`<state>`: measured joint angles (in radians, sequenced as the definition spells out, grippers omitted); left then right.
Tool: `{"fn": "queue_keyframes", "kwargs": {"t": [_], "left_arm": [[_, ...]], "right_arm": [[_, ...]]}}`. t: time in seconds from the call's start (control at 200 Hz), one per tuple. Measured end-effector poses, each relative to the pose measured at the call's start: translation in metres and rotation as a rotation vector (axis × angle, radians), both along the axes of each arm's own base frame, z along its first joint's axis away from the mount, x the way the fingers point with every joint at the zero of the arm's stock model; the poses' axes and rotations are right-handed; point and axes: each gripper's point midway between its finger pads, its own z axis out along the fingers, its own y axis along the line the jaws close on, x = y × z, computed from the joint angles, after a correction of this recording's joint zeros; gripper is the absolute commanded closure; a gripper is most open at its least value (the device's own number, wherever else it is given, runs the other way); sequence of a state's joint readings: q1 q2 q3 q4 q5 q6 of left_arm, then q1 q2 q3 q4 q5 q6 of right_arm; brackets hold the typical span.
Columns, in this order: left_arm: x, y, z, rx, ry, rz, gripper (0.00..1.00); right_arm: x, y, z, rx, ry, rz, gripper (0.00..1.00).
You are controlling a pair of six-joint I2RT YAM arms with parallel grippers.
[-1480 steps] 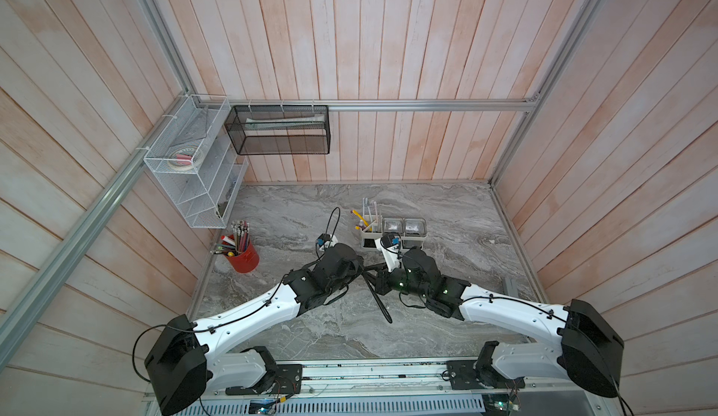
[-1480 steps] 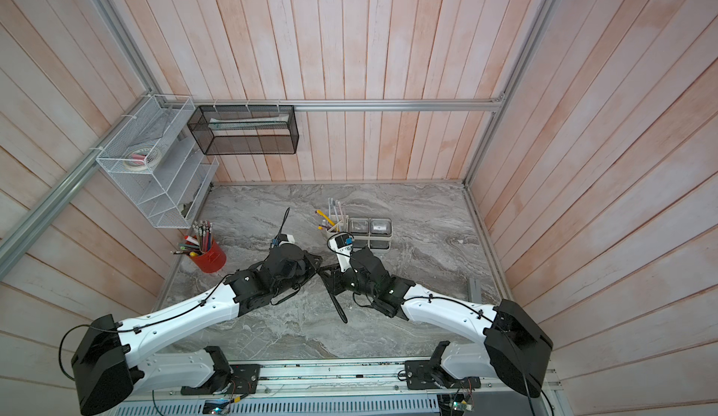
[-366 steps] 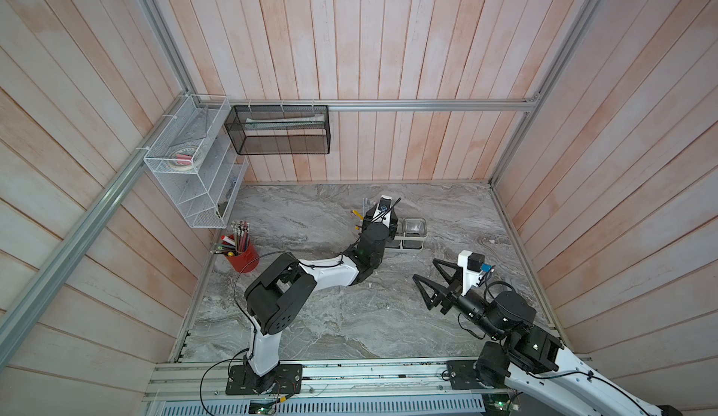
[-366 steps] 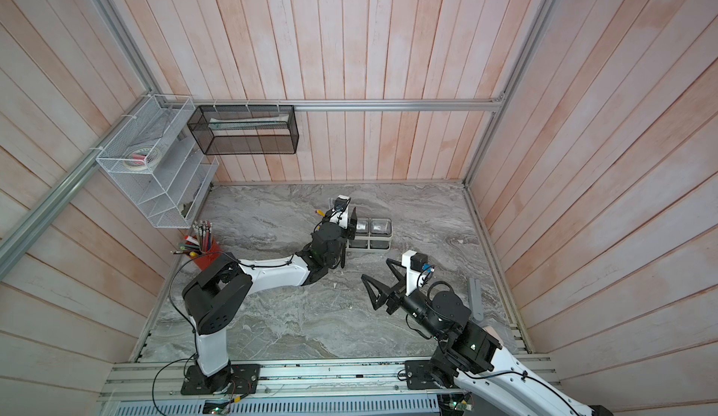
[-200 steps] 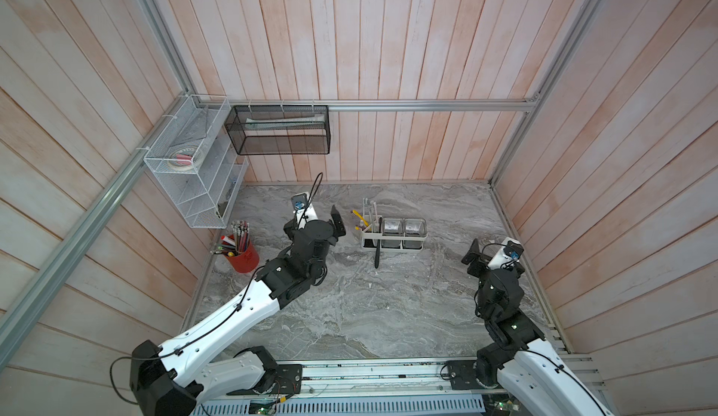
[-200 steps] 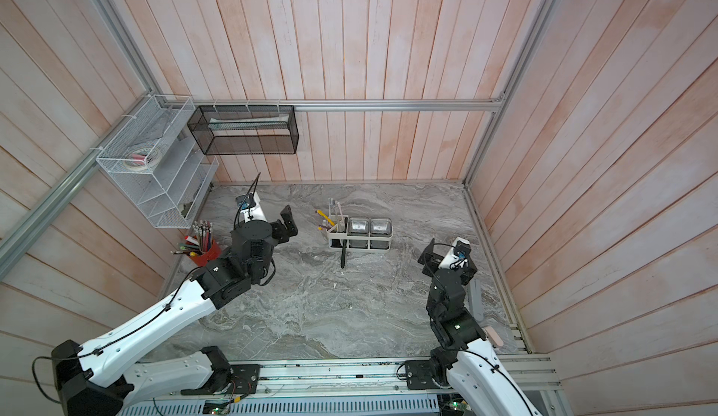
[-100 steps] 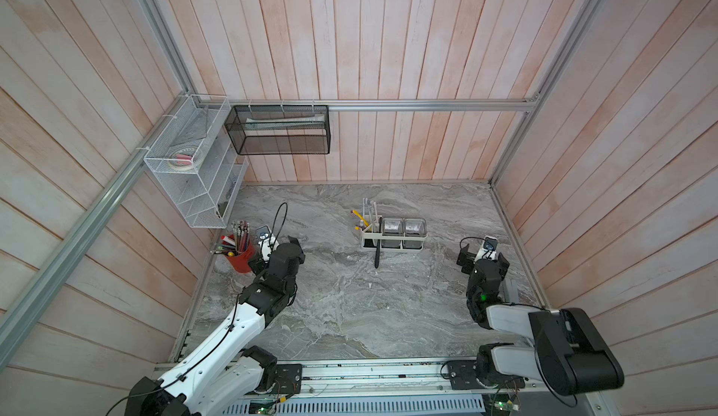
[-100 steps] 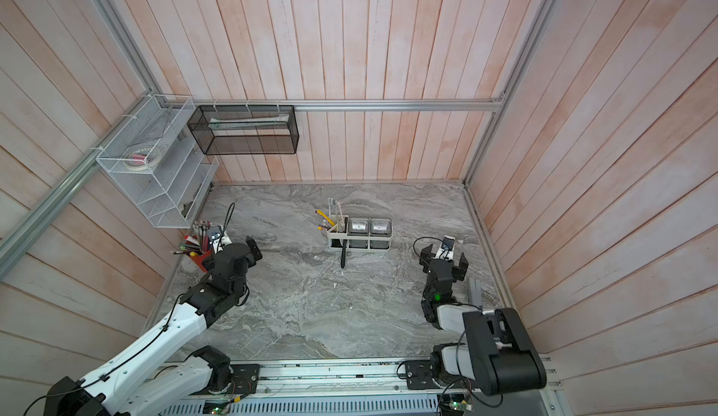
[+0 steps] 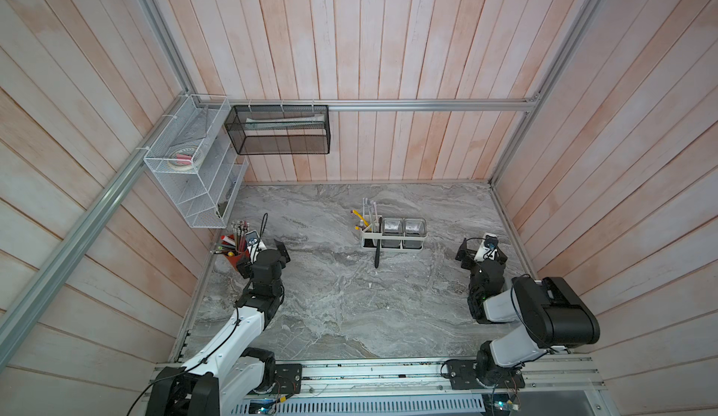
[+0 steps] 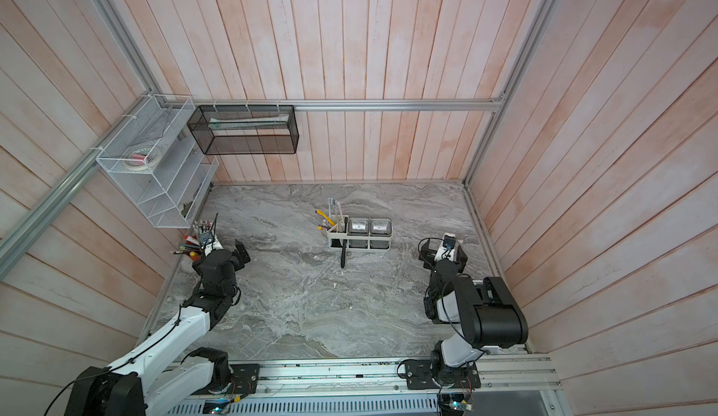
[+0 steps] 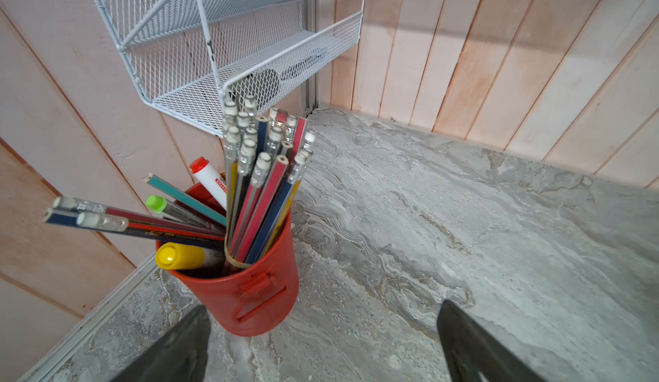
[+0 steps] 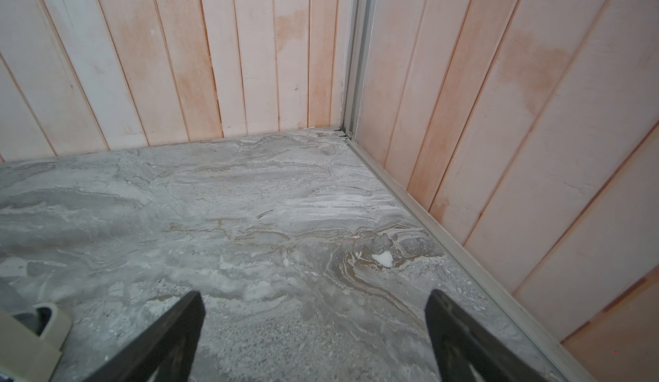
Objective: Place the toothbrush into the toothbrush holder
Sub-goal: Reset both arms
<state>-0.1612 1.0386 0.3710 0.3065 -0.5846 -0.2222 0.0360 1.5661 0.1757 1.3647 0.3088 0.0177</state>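
The cream-white toothbrush holder (image 9: 417, 248) (image 10: 384, 249) stands mid-table with two clear cups in a row. A black toothbrush (image 9: 376, 253) (image 10: 343, 255) slants from its slot section down to the table in front, held by no gripper. My left gripper (image 9: 261, 258) (image 10: 219, 256) (image 11: 322, 310) hangs open at the left wall, over the table just before the red cup. At the right wall my right gripper (image 9: 481, 254) (image 10: 443, 254) (image 12: 314, 295) is open over bare table. The holder is out of the left wrist view; its end shows at the lower left edge of the right one.
A red cup (image 9: 237, 258) (image 11: 249, 291) of pencils and markers stands at the left wall. White wire shelves (image 9: 194, 169) (image 11: 228, 52) hang above it and a black mesh basket (image 9: 277, 132) hangs on the back wall. Other toothbrushes (image 9: 365, 216) stand in the holder's slot section.
Over the last second both arms have drawn away from the holder, the left toward the red cup, the right toward the right wall. The black toothbrush has stayed at the holder.
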Motion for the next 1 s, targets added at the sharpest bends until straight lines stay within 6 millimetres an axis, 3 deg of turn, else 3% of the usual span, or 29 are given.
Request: {"fn": "queue_keyframes", "kwargs": {"t": [0.15, 0.405, 0.495, 0.72, 1.0], "left_arm": [[0.013, 0.005, -0.01, -0.002, -0.069, -0.031, 0.0], [0.039, -0.018, -0.041, 0.053, -0.036, -0.206, 0.0], [0.046, -0.023, -0.038, 0.074, -0.069, -0.239, 0.0], [0.053, -0.013, -0.044, 0.064, -0.11, -0.25, 0.0], [0.054, -0.014, -0.029, 0.067, -0.179, -0.261, 0.0]], "right_arm": [[0.001, 0.001, 0.003, 0.002, -0.013, 0.008, 0.02], [0.001, 0.003, 0.005, 0.003, -0.02, 0.016, 0.02], [0.001, 0.003, 0.005, 0.003, -0.02, 0.016, 0.02], [0.001, 0.003, 0.005, 0.003, -0.02, 0.016, 0.02], [0.001, 0.003, 0.005, 0.003, -0.02, 0.016, 0.02]]}}
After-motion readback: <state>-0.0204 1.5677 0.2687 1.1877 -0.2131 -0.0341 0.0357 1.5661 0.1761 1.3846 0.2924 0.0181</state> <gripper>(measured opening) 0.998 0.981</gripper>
